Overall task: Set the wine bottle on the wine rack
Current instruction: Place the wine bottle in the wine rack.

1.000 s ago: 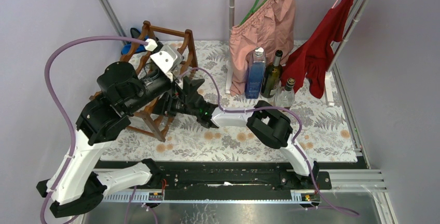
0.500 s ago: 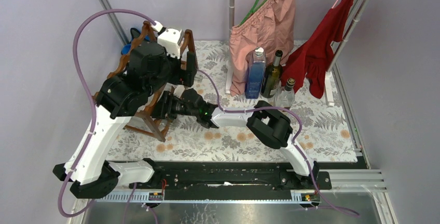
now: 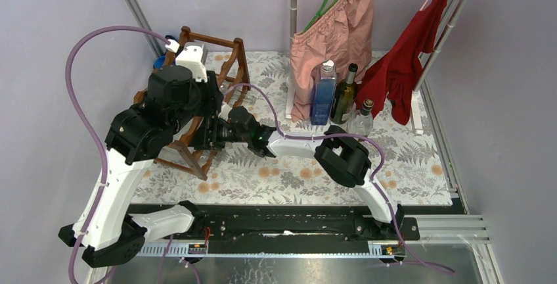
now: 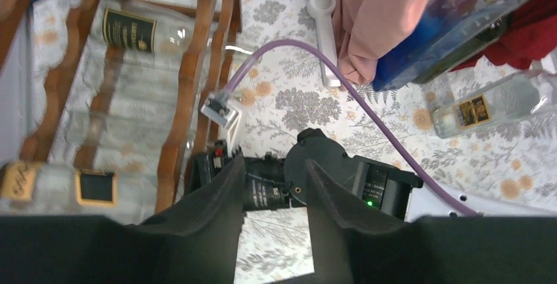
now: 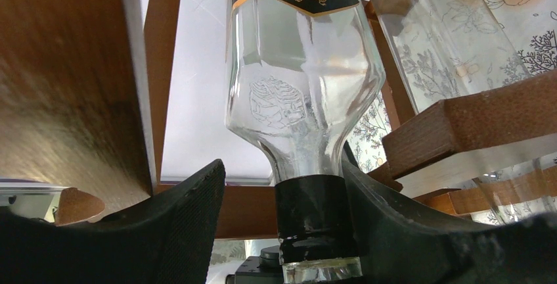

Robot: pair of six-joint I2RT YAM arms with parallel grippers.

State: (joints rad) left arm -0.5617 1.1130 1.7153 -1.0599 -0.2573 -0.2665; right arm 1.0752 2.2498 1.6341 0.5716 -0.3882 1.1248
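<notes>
Right gripper (image 5: 282,165) at the neck of the wine bottle (image 5: 302,80), jaws parted.
Its fingers (image 5: 184,218) flank the black-capped neck, one with a clear gap to the glass, the other close against it; nothing is clamped. The clear-glass bottle lies on its side in the wine rack (image 3: 233,67), resting on wooden rails at the far left of the table (image 3: 407,165). Left gripper (image 4: 272,165) hovers above the rack, jaws apart and empty.

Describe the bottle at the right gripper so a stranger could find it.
Find the reddish-brown wine rack at the table's far left. The bottle lies in it, neck toward the right gripper. It is clear glass with a black neck band and black label, unlike the blue bottle and dark bottle standing farther right.
</notes>
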